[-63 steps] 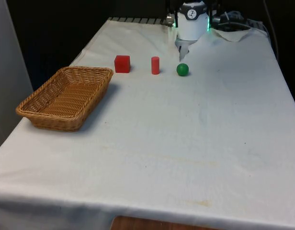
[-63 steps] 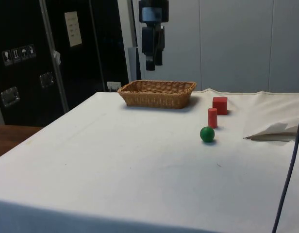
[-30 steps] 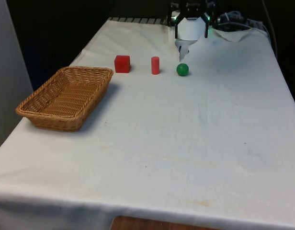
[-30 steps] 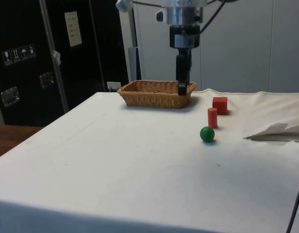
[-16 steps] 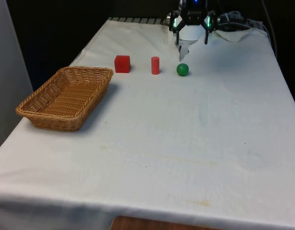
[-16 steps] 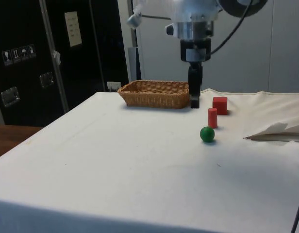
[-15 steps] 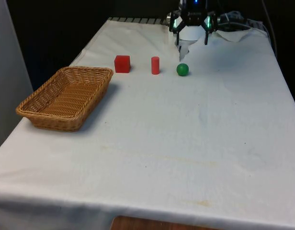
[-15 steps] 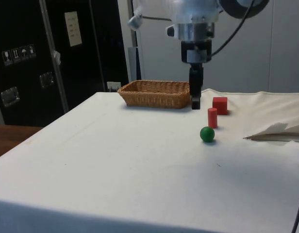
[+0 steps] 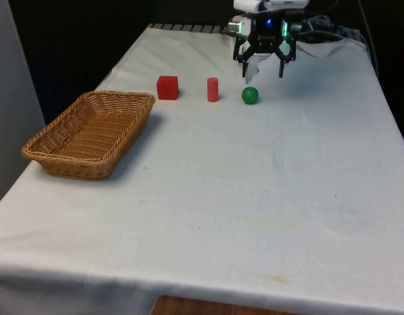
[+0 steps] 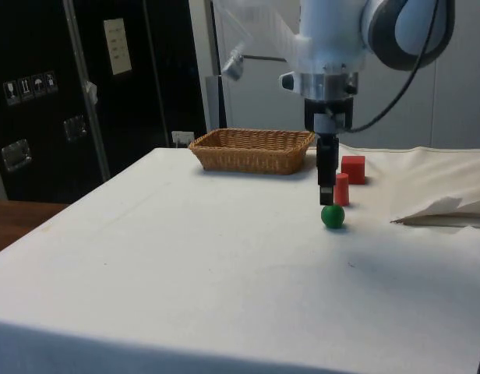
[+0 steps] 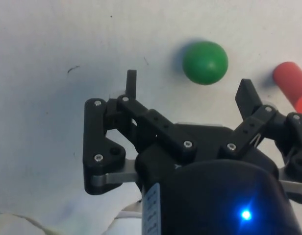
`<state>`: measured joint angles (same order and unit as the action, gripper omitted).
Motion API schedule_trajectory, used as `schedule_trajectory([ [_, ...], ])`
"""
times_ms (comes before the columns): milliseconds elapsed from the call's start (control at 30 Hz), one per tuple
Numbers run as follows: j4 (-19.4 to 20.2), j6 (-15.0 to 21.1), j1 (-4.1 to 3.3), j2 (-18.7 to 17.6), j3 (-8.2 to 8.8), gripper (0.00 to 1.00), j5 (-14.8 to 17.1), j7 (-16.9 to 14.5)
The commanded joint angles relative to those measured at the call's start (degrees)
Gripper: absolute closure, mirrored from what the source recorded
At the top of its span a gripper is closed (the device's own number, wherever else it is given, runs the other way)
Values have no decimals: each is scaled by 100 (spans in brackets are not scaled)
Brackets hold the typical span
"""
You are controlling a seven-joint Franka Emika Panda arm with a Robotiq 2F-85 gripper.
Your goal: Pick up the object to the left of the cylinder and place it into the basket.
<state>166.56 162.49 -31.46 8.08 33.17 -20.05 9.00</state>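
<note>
Beside the red cylinder, opposite the green ball, sits the red cube: judged rigid, light; grip its flat sides. Gripper spread, empty.

On the white cloth there was one red cube, one red cylinder, and one green ball, making three small pieces in a row at the far end. One wicker basket sat nearer, at the front view's left.
</note>
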Motion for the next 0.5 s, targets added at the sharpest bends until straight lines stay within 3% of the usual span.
schedule_trajectory([
  [0,11,218,46,-143,-23,0,-97,103],
  [33,29,292,52,-201,-23,0,-103,103],
  [67,46,155,6,-109,0,0,0,6],
  [100,40,361,52,-258,-17,0,-109,103],
  [333,57,831,63,-682,52,0,-97,52],
  [367,97,688,23,-573,40,0,0,-6],
  [400,57,900,63,-739,63,0,-92,40],
  [467,52,1037,69,-865,74,0,-80,29],
])
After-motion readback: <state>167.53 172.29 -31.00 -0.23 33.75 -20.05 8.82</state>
